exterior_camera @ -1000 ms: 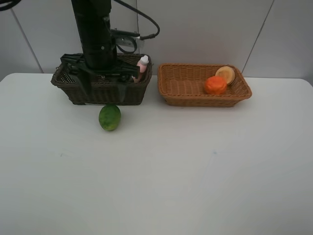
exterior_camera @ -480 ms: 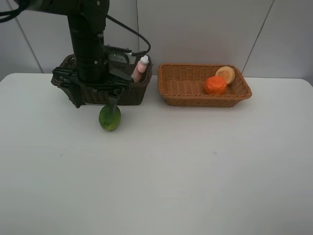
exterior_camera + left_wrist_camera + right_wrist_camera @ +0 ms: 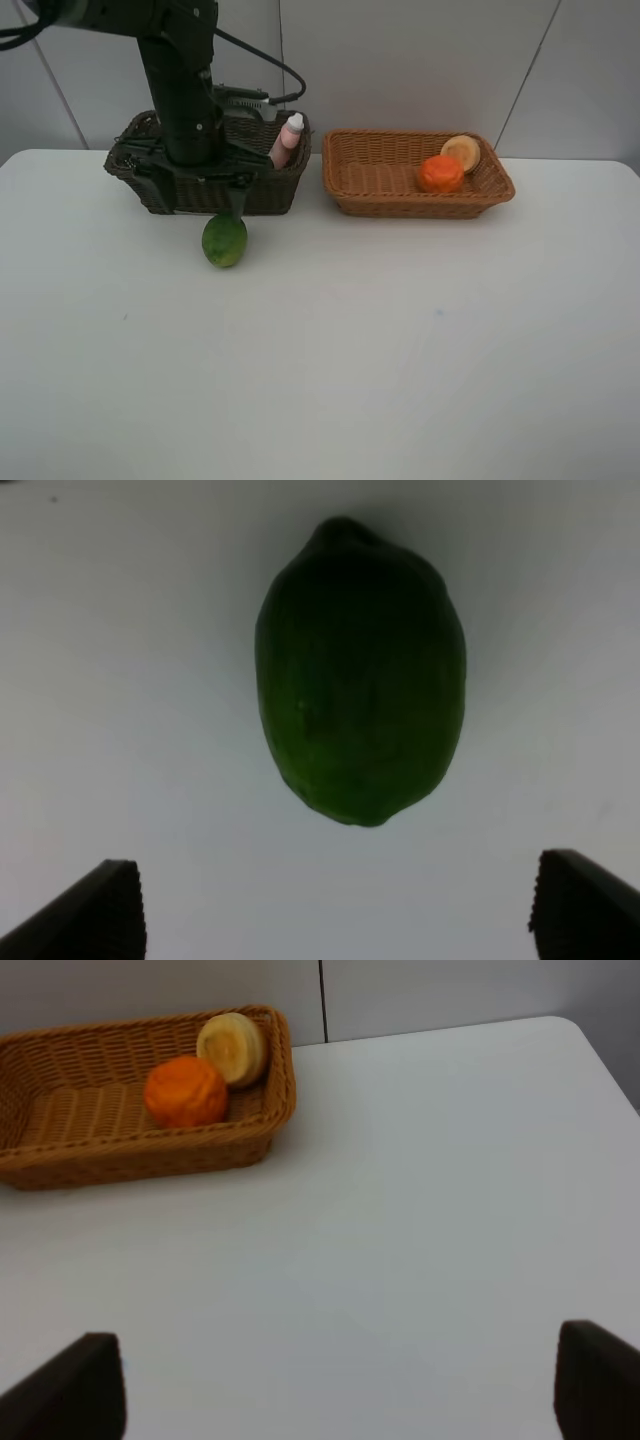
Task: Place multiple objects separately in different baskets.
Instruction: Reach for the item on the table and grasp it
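A green round fruit (image 3: 224, 240) (image 3: 360, 675) lies on the white table just in front of the dark brown basket (image 3: 275, 188). My left gripper (image 3: 198, 195) (image 3: 340, 920) hangs open over that basket's front edge, just behind and above the fruit, with nothing between its fingers. A pink bottle (image 3: 291, 138) with a white cap leans in the dark basket's right corner. The light tan basket (image 3: 400, 205) (image 3: 130, 1155) holds an orange (image 3: 441, 174) (image 3: 186, 1091) and a pale peach-like fruit (image 3: 461, 152) (image 3: 233, 1048). My right gripper (image 3: 335, 1390) is open above bare table, out of the high view.
The two baskets stand side by side at the table's (image 3: 400, 350) far edge, against a grey wall. The left arm's black column and cable rise over the dark basket and hide much of its inside.
The left arm has shifted and lowered slightly over the dark basket's front edge, bringing its open gripper down near the green fruit. The fruit and baskets have not moved.
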Action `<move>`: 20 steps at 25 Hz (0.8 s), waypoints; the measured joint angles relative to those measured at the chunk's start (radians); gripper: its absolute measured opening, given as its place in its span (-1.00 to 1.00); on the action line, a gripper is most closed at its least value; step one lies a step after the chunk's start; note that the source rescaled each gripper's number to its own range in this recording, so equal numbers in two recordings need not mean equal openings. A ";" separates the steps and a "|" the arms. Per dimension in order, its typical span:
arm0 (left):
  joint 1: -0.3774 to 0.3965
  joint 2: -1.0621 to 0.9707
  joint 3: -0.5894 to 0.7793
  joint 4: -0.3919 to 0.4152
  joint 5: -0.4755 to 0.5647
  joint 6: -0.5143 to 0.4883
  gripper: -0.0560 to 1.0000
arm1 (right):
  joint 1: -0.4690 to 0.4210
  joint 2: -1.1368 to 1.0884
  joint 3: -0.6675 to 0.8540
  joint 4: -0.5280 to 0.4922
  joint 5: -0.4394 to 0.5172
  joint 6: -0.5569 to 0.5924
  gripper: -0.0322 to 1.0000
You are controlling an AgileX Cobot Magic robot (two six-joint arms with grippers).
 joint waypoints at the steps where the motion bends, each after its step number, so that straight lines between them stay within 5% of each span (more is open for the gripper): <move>1: 0.000 0.005 0.000 0.000 -0.005 0.000 0.99 | 0.000 0.000 0.000 0.000 0.000 0.000 0.89; 20: 0.010 0.083 0.003 0.001 -0.085 0.000 0.99 | 0.000 0.000 0.000 0.000 0.000 0.000 0.89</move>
